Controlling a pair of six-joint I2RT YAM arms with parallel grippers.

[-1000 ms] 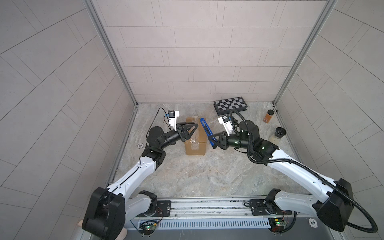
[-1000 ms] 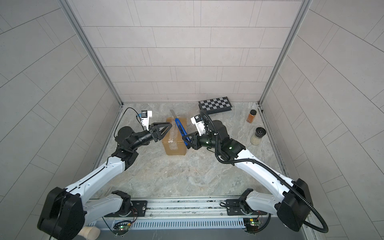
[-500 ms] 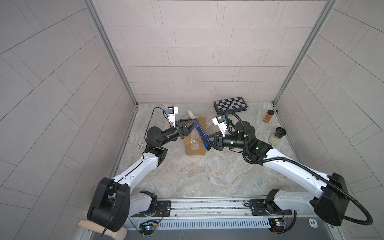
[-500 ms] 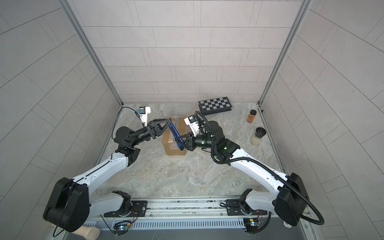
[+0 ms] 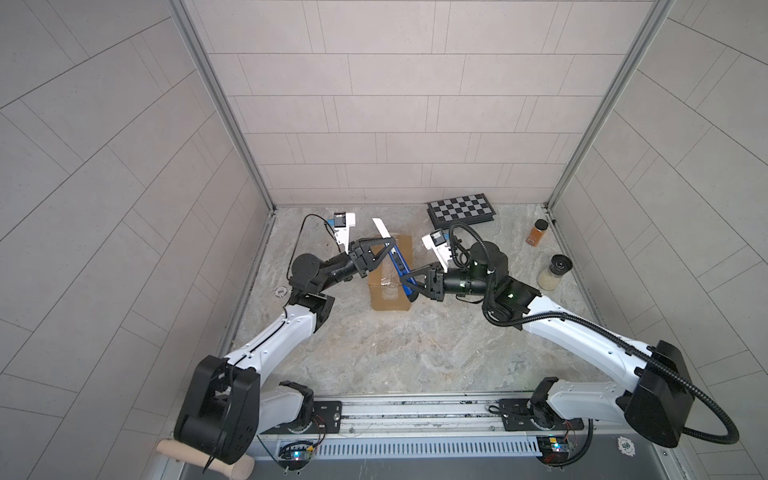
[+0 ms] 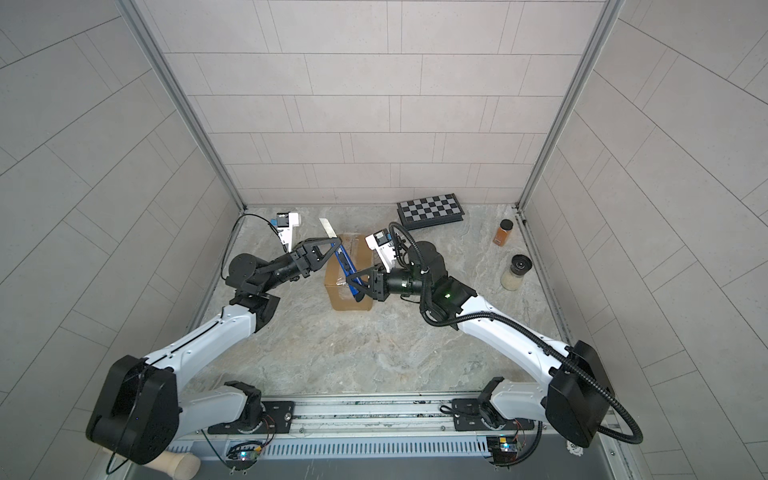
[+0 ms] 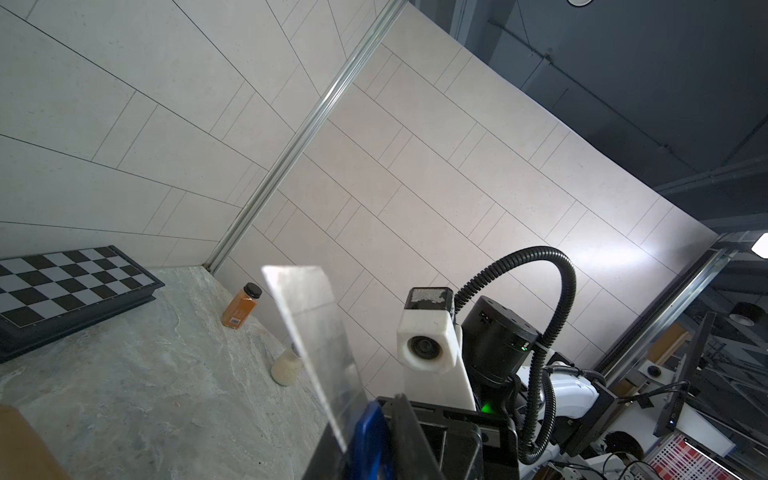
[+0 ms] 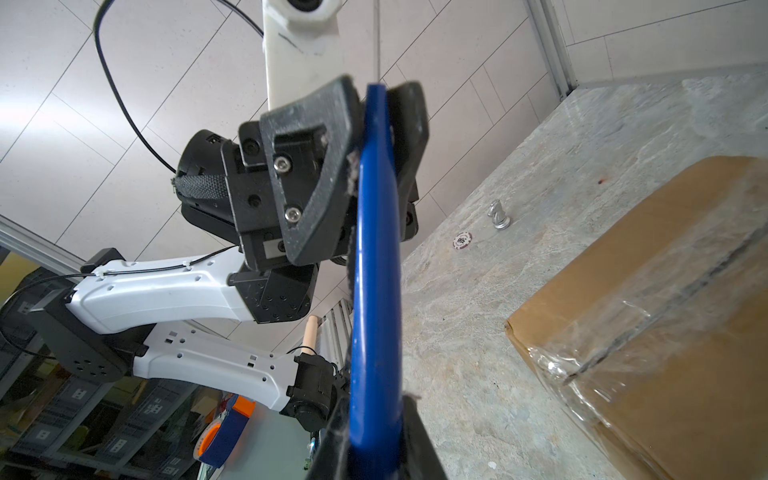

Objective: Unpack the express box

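The express box (image 5: pixel 390 293) lies flat on the marble tabletop (image 5: pixel 415 340) between the two arms, its brown top face up and clear shiny tape (image 8: pixel 615 345) running along the flap seam. Above it, both arms share one tool, a blue-handled knife (image 5: pixel 400 266) whose pale blade (image 5: pixel 380 228) sticks up and away toward the back wall. The right end effector (image 5: pixel 406 283) is clenched on the lower end of the blue handle, just over the box's top face. The left end effector (image 5: pixel 390 245) grips the upper end near the blade. In the right wrist view its black fingers (image 8: pixel 328 166) sit tight on either side of the handle and appear to press on it, though the contact itself is partly hidden. Whether the knife touches the cardboard cannot be made out from above. Toward the back right corner rests a flat checkered case (image 5: pixel 461 210), with an orange jar (image 5: pixel 538 232) and a black-lidded jar of pale grains (image 5: pixel 555 272) nearer the right wall. A small silver chess piece (image 8: pixel 498 216) and a round chip (image 8: pixel 462 240) lie on the tabletop beyond the box's left side.
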